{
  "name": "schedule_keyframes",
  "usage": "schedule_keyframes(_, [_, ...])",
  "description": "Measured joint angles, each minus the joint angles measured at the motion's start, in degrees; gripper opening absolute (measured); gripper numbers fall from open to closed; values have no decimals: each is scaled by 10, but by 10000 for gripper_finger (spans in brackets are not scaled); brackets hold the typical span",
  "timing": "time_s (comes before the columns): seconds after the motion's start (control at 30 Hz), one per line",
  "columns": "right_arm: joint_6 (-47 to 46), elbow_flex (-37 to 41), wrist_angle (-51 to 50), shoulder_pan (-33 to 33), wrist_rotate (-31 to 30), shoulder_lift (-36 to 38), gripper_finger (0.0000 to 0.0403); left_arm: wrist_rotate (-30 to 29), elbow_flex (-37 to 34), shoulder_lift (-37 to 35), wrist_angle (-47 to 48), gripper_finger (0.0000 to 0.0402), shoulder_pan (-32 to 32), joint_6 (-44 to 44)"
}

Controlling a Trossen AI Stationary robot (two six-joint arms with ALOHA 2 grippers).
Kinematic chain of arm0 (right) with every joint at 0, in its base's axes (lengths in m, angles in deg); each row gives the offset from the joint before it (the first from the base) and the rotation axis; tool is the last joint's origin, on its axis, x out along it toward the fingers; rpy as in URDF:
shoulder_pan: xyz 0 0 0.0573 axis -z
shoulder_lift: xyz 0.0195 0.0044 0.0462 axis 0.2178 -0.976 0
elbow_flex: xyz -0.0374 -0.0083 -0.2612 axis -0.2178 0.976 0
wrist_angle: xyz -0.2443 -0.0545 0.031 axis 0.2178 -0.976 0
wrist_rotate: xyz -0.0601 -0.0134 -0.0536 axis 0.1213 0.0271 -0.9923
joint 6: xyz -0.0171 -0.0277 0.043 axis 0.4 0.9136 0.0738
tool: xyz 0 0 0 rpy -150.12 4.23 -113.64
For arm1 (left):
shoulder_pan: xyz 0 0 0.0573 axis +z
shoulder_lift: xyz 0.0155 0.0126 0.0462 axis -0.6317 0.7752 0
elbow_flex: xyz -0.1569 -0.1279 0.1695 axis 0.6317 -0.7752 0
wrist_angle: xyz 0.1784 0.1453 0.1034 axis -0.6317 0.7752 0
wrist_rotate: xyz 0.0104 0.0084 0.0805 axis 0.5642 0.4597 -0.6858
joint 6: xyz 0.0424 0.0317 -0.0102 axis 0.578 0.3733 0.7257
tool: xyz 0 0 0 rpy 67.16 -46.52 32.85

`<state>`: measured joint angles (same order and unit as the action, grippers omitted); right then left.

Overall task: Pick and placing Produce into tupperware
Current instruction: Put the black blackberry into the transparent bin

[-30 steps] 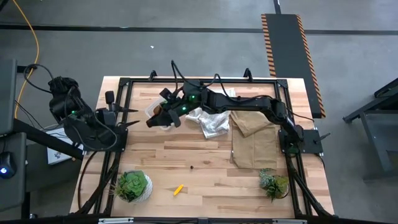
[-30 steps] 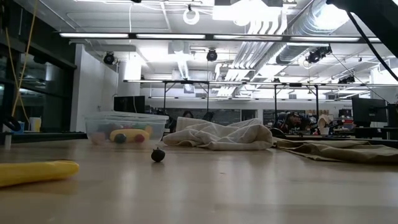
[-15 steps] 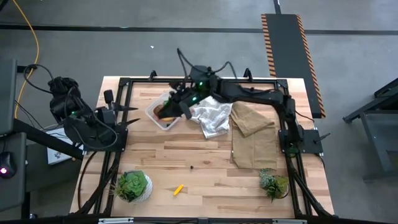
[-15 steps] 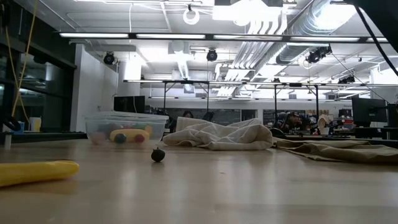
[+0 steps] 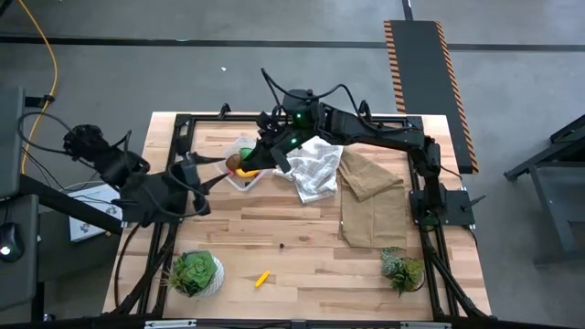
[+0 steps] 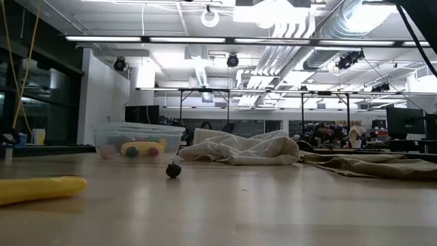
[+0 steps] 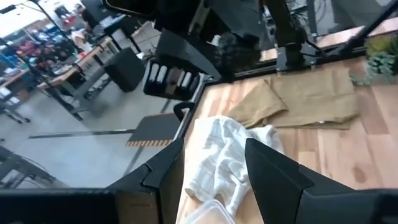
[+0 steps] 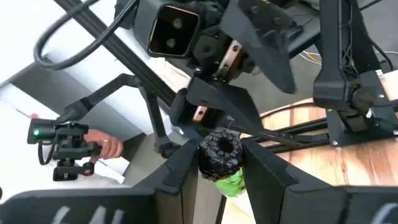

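Hovering over the clear squarish plastic tupperware (image 5: 239,166), the right end effector (image 8: 219,163) pinches a dark bumpy berry (image 8: 219,151). Since a second ago, the left end effector (image 5: 212,181), fingers apart and empty, has swung toward that tupperware on the counter (image 5: 302,256).

Bare table (image 5: 302,233) midway (cloths (image 5: 315,169) crowd the tupperware (image 5: 239,164)).

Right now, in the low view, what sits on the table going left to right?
Yellow banana piece → clear tupperware holding produce → small dark berry → white cloth → tan cloth.
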<state>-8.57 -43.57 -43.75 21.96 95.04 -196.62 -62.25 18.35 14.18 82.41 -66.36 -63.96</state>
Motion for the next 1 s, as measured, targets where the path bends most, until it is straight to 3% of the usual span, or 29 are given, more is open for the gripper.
schedule_keyframes(0.17, [6,0,-2,5,17,5,97,39,0,0,-61,159,66,44])
schedule_keyframes(0.4, [18,0,-13,16,5,17,97,158,0,-2,-79,159,137,91])
schedule_keyframes(0.7, [30,0,-31,16,-26,19,96,192,0,16,-103,159,164,192])
schedule_keyframes(1.0, [27,0,-33,19,-30,19,96,170,0,45,-117,159,164,241])
